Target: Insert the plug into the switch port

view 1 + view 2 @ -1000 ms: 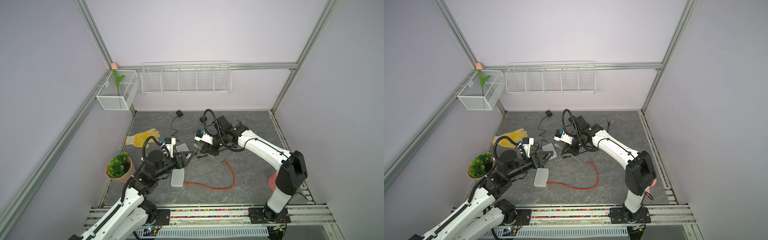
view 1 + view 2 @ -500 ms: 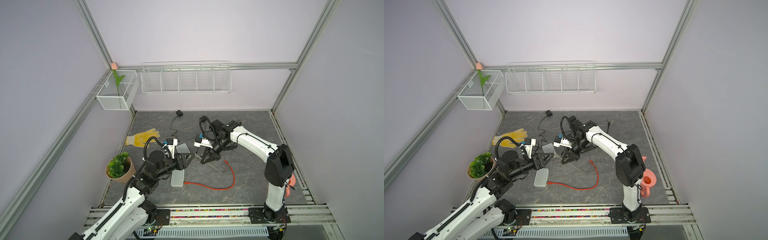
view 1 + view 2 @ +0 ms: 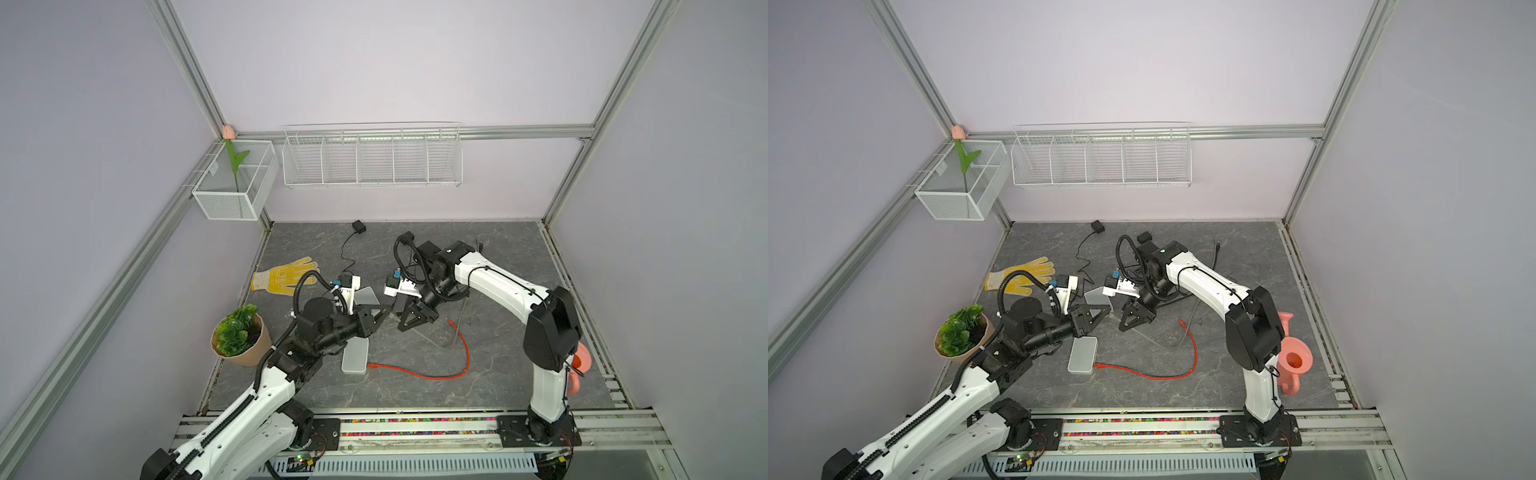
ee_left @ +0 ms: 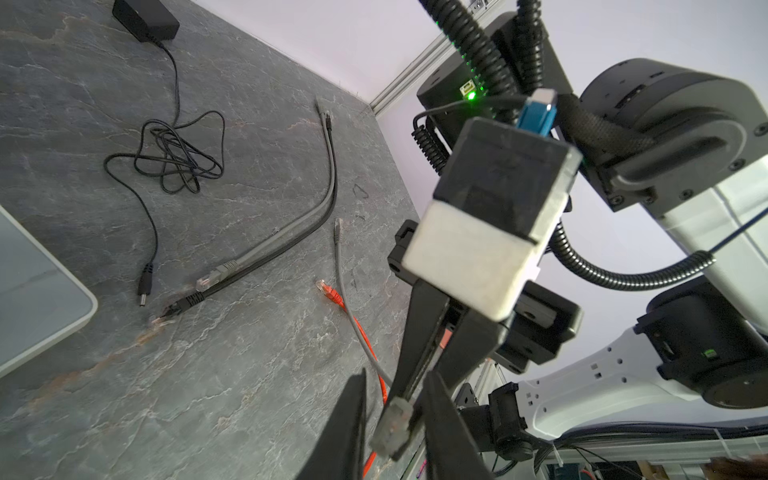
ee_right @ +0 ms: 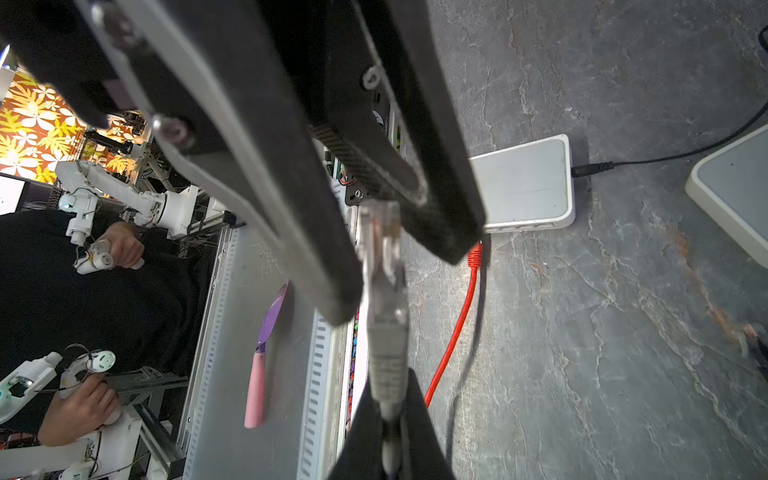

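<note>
Top views: the left gripper point(image 3: 387, 310) and the right gripper point(image 3: 400, 329) meet almost tip to tip at the centre of the frame, over the grey table point(image 3: 511, 245). The switch point(image 3: 355, 355), a white box, lies flat just below and to the left of them. The grey cable point(image 3: 430, 338) runs from the right gripper's tips toward the lower right. The plug is too small to make out here. In both top views a red cable point(image 3: 374, 365) curves across the lower centre, with one end just beside the switch.

Left wrist view: the plug point(image 4: 392, 428), clear-bodied, sits between the left gripper's fingers point(image 4: 349, 428), close to both. Whether they press on it cannot be told. The right gripper's jaws are pressed together on the grey cable directly behind the plug.

Right wrist view: the right gripper's fingers point(image 5: 424, 440) pinch the grey cable point(image 5: 388, 361). The plug point(image 5: 380, 232) projects between the two left fingers. The switch point(image 5: 528, 187) lies on the table beyond, apart from the plug, with a black lead point(image 5: 665, 156) in its end.
</note>
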Tool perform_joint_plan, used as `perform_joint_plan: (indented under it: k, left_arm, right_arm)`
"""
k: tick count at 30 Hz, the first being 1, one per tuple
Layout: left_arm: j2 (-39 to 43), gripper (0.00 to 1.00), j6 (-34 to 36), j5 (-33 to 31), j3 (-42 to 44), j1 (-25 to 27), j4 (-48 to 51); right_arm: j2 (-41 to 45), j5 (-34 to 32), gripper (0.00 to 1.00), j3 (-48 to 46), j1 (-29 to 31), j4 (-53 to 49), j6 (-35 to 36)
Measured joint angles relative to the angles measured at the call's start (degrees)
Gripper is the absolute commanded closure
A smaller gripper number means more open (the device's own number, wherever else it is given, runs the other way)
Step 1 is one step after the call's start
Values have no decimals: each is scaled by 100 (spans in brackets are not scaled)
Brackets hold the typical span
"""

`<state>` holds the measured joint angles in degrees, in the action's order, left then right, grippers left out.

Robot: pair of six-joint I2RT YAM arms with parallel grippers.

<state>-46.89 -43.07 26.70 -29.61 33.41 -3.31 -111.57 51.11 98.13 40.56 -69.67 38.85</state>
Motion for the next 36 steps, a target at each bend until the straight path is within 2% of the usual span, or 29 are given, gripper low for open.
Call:
perform_joint_plan:
  k: [2,3,5,7,10,12,15,18,23,28,36]
  left_arm:
    - [2,99,0,2,2,0,-7]
    - [2,100,-9,17,4,0,-28]
    - [7,100,13,17,9,0,-28]
    - [13,100,7,9,37,0,-4]
    - [44,100,4,-79,101,0,155]
    - [79,100,0,-144,138,0,249]
    - [127,100,-46,-247,186,0,334]
    - [120,100,-127,-345,188,0,374]
    - [44,100,-238,-481,188,0,411]
    - [26,100,-343,-612,188,0,514]
    - [116,100,-431,-752,188,0,577]
  right_arm:
    - [0,-9,92,4,2,7,-7]
    - [0,-20,90,4,4,9,-22]
    - [0,-48,80,4,4,11,-76]
    - [0,-87,64,4,11,55,-166]
    - [83,-389,56,-111,46,363,-442]
    - [358,-748,53,-505,87,848,-682]
    - [1202,-1539,51,-1423,199,1777,-1121]
    - [1945,-2319,52,-1895,422,2494,-1360]
    - [2205,-3161,53,-2031,822,3370,-1532]
    - [2076,-3510,55,-2109,1005,3661,-1591]
    - [1860,-3630,58,-2109,1106,3781,-1620]
